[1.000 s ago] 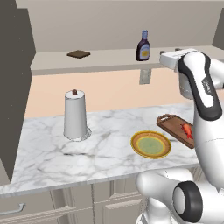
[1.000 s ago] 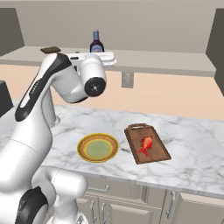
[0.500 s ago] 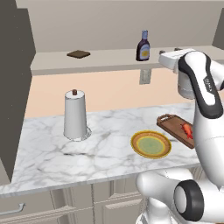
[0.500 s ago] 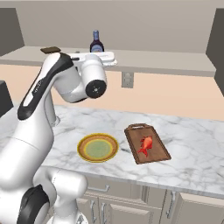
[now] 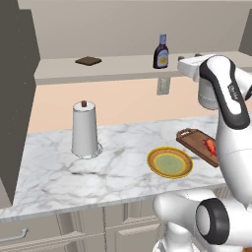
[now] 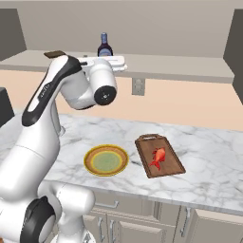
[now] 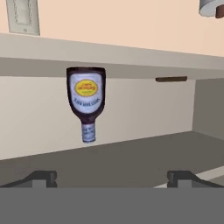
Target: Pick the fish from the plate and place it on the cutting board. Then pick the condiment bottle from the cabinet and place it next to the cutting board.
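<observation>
fish [image 6: 158, 157] on cutting board [image 6: 159, 155] — plate [image 6: 106, 160] left | condiment bottle [image 5: 161, 51] on cabinet [image 5: 123, 67]

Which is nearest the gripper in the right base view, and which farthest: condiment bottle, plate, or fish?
1. Condiment bottle: on the cabinet ledge, just beside the gripper.
2. Plate: on the counter, below the gripper.
3. Fish: on the cutting board, right of the plate.
</observation>
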